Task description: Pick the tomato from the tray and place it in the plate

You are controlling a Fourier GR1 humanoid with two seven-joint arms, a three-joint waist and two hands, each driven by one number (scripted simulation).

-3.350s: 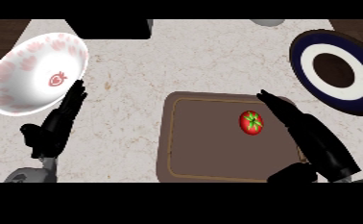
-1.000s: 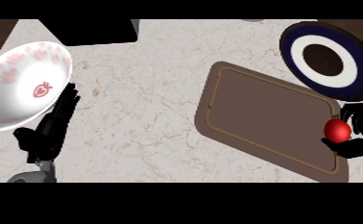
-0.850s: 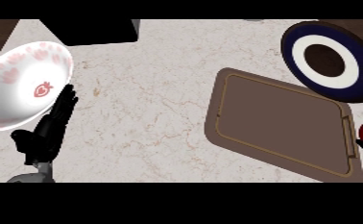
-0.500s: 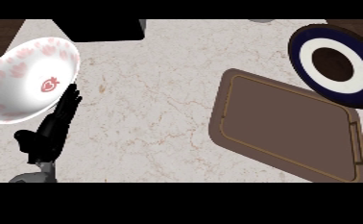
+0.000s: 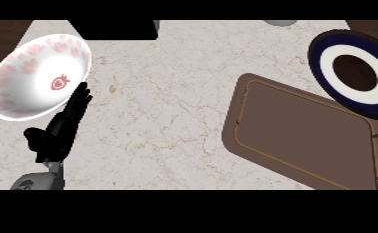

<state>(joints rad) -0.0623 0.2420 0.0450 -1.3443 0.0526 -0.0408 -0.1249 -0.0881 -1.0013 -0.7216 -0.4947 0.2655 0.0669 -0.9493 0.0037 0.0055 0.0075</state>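
while the left hand rests open, a white bowl touches its fingers.

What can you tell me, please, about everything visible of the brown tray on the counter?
The brown tray is a flat rounded rectangle with a raised rim and a thin lighter line bordering its darker inner panel. It looks matte. It lies turned at an angle on the marbled counter, at the view's right, cut off by the right edge. Nothing lies on its visible surface. The dark blue and white plate sits just beyond its upper right side.
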